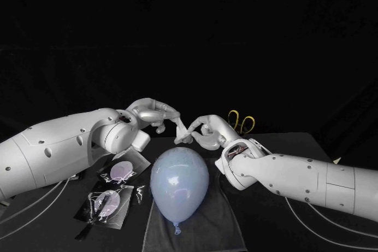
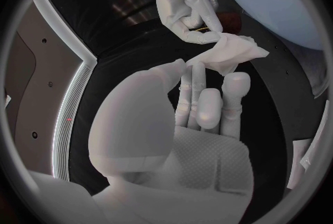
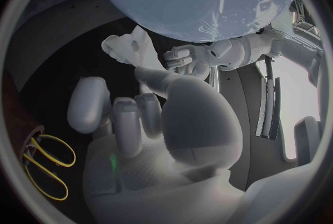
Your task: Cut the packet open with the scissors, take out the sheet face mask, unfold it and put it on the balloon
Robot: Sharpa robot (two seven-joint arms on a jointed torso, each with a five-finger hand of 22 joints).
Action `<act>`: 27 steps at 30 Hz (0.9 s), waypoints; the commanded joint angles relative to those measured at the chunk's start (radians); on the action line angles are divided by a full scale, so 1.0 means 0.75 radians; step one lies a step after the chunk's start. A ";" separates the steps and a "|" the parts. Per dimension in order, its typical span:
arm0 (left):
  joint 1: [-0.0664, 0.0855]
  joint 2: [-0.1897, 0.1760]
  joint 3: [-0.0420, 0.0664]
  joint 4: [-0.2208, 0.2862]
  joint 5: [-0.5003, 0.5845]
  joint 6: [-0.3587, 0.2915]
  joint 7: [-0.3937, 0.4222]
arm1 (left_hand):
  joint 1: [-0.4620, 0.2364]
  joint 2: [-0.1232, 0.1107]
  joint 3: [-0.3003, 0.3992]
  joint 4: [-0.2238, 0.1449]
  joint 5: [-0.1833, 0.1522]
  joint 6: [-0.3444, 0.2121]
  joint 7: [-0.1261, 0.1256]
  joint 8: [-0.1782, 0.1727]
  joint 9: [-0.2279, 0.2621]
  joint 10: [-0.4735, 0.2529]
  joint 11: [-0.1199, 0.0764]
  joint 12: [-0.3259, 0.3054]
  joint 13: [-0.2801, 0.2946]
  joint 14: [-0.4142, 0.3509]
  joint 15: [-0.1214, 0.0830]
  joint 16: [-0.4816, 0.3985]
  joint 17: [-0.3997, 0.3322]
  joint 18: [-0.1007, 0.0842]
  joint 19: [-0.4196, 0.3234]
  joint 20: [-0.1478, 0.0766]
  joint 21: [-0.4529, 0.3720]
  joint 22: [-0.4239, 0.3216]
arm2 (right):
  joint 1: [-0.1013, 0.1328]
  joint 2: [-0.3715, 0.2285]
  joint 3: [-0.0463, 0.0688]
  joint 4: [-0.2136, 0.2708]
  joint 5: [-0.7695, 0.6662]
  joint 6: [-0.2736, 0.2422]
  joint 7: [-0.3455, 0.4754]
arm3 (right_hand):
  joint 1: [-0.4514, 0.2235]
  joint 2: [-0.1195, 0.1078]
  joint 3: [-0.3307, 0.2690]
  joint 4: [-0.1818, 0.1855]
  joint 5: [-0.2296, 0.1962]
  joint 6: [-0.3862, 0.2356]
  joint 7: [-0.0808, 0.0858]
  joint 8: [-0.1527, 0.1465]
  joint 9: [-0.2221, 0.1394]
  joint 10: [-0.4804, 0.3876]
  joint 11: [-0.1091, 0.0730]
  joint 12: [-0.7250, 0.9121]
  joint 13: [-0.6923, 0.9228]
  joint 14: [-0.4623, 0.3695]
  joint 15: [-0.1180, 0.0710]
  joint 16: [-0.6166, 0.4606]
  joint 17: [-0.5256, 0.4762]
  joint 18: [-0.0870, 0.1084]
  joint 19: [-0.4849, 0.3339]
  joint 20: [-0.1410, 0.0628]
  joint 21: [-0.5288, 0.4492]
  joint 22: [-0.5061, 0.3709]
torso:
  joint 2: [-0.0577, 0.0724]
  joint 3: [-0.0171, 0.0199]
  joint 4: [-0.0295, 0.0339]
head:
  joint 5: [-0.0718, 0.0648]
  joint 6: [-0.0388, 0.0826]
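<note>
Mask (image 1: pixel 183 133), bunched and partly hidden, is pinched between left hand (image 1: pixel 155 114) and right hand (image 1: pixel 206 127) over the far end of the balloon (image 1: pixel 179 181); scissors (image 1: pixel 242 122) at the far edge of the table (image 1: pixel 299 147) are half covered.

On cloth (image 1: pixel 211 230): balloon (image 1: pixel 179 182); packet (image 1: pixel 110 200) to L; scissors (image 1: pixel 241 122) behind, R (upright in holder).

The balloon (image 1: pixel 179 181) is seen as smooth and glossy, with bright highlights on its skin. A matt, woven dark cloth (image 1: pixel 206 224) is spread beneath it. The packet (image 1: pixel 105 204) appears as shiny, crinkled film. The sheet face mask (image 1: pixel 183 133) looks limp, crumpled and matt. The palm of the left hand (image 2: pixel 173 140) is covered with finely dimpled padding.
</note>
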 commanded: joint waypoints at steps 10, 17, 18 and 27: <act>0.001 0.004 0.010 0.025 0.061 0.034 0.047 | 0.018 0.003 0.010 -0.001 0.005 0.008 -0.002 0.003 0.041 0.007 0.001 -0.010 -0.003 0.006 -0.001 0.002 -0.007 -0.001 0.004 -0.004 -0.001 -0.001 | 0.000 0.042 -0.002 -0.072 -0.019 0.088 -0.034 | -0.021 0.006 -0.001 -0.006 -0.004 -0.031 0.015 -0.002 0.009 -0.065 0.008 -0.061 0.055 0.116 0.002 -0.004 0.245 0.003 -0.024 0.006 -0.050 0.184 | -0.002 0.0017 0.0018 | -0.002 -0.007; 0.002 0.006 0.012 0.023 0.059 0.036 0.043 | 0.019 0.003 0.011 -0.002 0.005 0.008 -0.002 0.003 0.042 0.007 0.001 -0.010 -0.003 0.007 -0.001 0.002 -0.005 -0.001 0.004 -0.004 -0.001 -0.002 | 0.000 0.042 -0.003 -0.079 0.012 0.095 0.003 | -0.030 -0.017 -0.048 -0.020 -0.003 -0.092 0.037 -0.020 0.016 -0.135 0.027 -0.132 -0.018 0.105 0.018 -0.019 0.212 0.012 -0.053 0.018 -0.117 0.167 | -0.002 0.0024 0.0004 | 0.001 -0.008; 0.002 0.007 0.012 0.022 0.059 0.036 0.042 | 0.019 0.003 0.011 -0.002 0.005 0.008 -0.002 0.003 0.042 0.007 0.001 -0.010 -0.003 0.007 -0.001 0.002 -0.005 -0.001 0.004 -0.004 -0.001 -0.002 | 0.000 0.041 -0.003 -0.079 0.015 0.099 0.008 | -0.032 -0.022 -0.063 -0.023 -0.003 -0.103 0.041 -0.028 0.014 -0.144 0.031 -0.139 -0.025 0.104 0.022 -0.020 0.208 0.013 -0.058 0.021 -0.125 0.165 | -0.002 0.0027 0.0001 | 0.002 -0.007; 0.002 0.009 0.012 0.011 0.052 0.033 0.038 | 0.020 0.002 0.013 -0.003 0.005 0.007 -0.001 0.003 0.043 0.007 0.001 -0.011 -0.003 0.007 -0.001 0.001 -0.006 -0.001 0.005 -0.004 -0.001 -0.001 | 0.000 0.019 -0.004 -0.057 0.039 0.138 0.047 | -0.082 -0.109 -0.216 -0.010 -0.001 -0.194 0.095 -0.154 -0.042 -0.234 0.081 -0.187 -0.079 0.085 0.066 -0.036 0.170 0.027 -0.105 0.059 -0.232 0.138 | -0.002 0.0026 -0.0005 | 0.005 -0.005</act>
